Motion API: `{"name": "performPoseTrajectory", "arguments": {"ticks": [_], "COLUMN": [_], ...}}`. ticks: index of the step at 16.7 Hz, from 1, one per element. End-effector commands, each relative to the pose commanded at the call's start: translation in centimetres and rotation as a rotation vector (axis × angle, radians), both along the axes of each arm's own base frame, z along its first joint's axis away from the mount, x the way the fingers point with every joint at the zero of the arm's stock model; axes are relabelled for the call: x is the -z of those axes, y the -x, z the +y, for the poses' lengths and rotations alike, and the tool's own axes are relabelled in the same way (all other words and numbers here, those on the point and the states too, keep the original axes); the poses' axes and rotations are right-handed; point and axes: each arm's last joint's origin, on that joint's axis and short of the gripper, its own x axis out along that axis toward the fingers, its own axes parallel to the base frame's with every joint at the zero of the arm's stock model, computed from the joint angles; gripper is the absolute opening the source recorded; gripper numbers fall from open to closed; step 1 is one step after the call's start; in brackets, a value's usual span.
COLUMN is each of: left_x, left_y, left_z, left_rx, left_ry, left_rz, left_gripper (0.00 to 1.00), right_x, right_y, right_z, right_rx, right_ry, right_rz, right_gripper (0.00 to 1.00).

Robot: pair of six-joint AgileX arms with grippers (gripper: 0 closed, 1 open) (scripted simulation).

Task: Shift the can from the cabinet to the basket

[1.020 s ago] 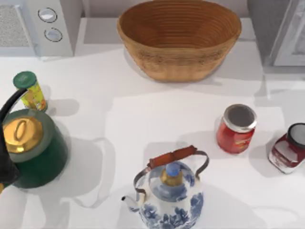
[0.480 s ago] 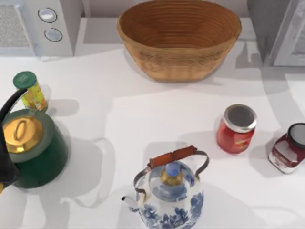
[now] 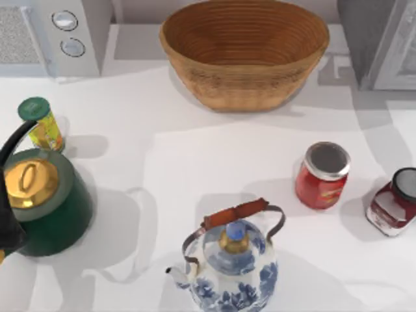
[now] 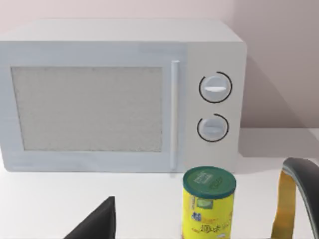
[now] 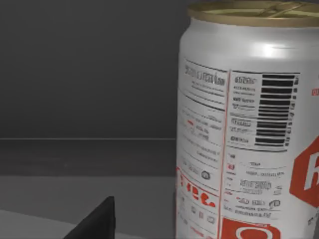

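Left gripper (image 4: 99, 225): one part is visible in the left wrist view, a matte black wedge. Its outline is triangular, with one straight edge, one sloping edge and a sharp corner where they meet. The surface is flat and uniform in tone.

Right gripper (image 5: 99, 224): one part is visible in the right wrist view, with the same matte black finish, triangular outline, sharp corner and even, flat surface as the left.
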Motion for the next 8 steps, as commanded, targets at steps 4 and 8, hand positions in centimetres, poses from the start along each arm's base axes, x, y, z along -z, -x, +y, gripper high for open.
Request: {"name": "performPoseTrajectory", "arguments": {"ticks": [4,8], "left_x": [0.0,0.0], "left_y": [0.0,0.0], "left_z": [0.0,0.0], "left_rx": [0.0,0.0], "left_ry": [0.0,0.0], "left_rz": [0.0,0.0], "left_gripper": [1.0,1.0], "right_x": [0.13,0.35], "right_y": [-0.21,-0.69], "right_z": [-0.19,-0.3], "right_rx": [0.008,0.016], "right_ry": [-0.001,-0.001], "right_rz": [-0.005,-0.009], "right_gripper": [1.0,1.0]}}
